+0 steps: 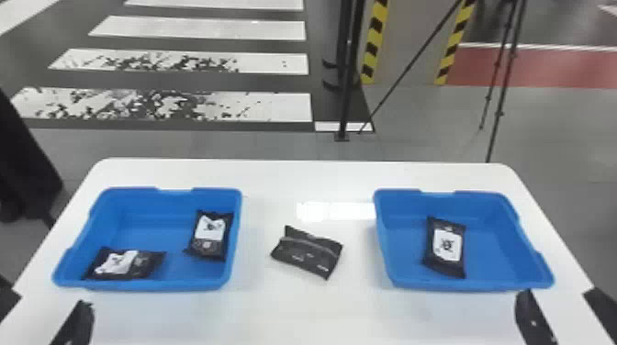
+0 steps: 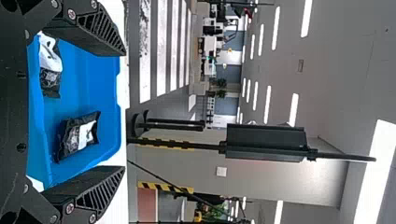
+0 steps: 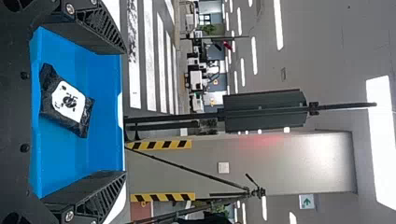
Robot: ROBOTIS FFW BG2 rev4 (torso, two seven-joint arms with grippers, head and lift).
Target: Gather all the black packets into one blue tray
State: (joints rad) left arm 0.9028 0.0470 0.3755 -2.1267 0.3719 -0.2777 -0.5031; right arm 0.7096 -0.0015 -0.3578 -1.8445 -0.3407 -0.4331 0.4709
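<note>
Nearest, at the bench's (image 1: 316,316) close edge, the left gripper (image 2: 123,111) and the right gripper (image 3: 125,112) each have their fingers spread wide, with nothing between them. Just beyond, a black film packet with a white label (image 1: 124,264) lies flat along the near wall of the left blue plastic tray (image 1: 158,285). A black pillow-shaped packet, seam side up (image 1: 306,251), lies on the bench between the trays. A third black packet, with a white label (image 1: 446,247), sits in the right blue plastic tray (image 1: 463,286), and a fourth labelled black packet (image 1: 210,235) rests by the left tray's inner wall.

All look light, soft and a little slippery; a gentle pinch across the plump middle should hold better than one on the thin crimped ends. The wall-side packets may leave little room for a finger.

What fills the packets cannot be told, and their undersides are hidden. In the head view both grippers are cut off by the frame. Farther off at the left edge, a dark shape (image 1: 23,174) is cut off too; I cannot tell what it is.
</note>
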